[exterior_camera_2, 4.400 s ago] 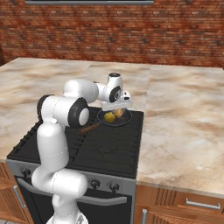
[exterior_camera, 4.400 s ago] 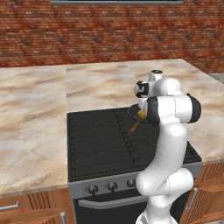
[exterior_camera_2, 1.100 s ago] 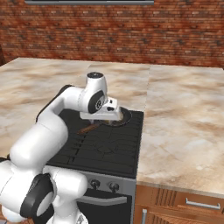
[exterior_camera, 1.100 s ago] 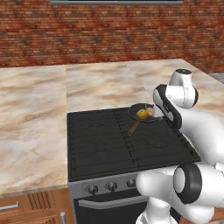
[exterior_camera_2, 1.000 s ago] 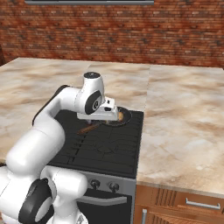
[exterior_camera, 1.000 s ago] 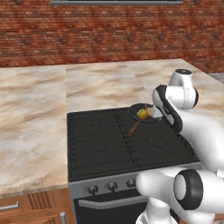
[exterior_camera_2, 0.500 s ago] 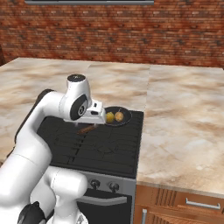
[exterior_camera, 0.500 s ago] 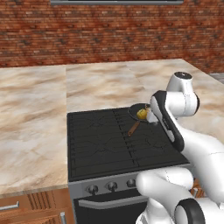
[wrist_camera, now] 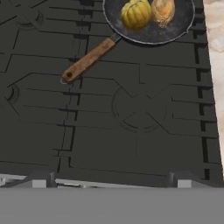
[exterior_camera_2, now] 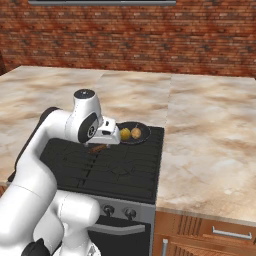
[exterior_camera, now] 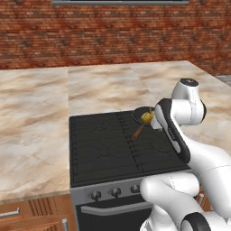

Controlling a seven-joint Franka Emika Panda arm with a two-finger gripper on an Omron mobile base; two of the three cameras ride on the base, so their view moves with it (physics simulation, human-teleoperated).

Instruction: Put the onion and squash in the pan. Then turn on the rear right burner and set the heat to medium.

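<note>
The pan (wrist_camera: 175,27), a dark skillet with a brown wooden handle (wrist_camera: 89,59), sits on the rear right burner (wrist_camera: 194,46) of the black cooktop. Inside it lie the yellow lumpy squash (wrist_camera: 136,13) and the tan onion (wrist_camera: 162,11), side by side. The right base view shows the pan (exterior_camera_2: 143,134) holding squash (exterior_camera_2: 124,134) and onion (exterior_camera_2: 136,133), with my white hand (exterior_camera_2: 107,132) just left of it, above the handle (exterior_camera_2: 98,148). From the left base, the pan (exterior_camera: 137,113) and squash (exterior_camera: 146,117) peek out beside my arm. My fingertips show at the bottom of the hand view.
The front right burner (wrist_camera: 140,107) lies straight below the hand. Stove knobs (exterior_camera: 115,191) line the front panel, also seen from the right base (exterior_camera_2: 130,214). Marble counter flanks the stove on the left (exterior_camera: 31,113) and right (exterior_camera_2: 210,135). A brick wall stands behind.
My hand has drawn back from over the pan towards the stove's front and left, and the arm has folded lower. The onion and squash stay in the pan.
</note>
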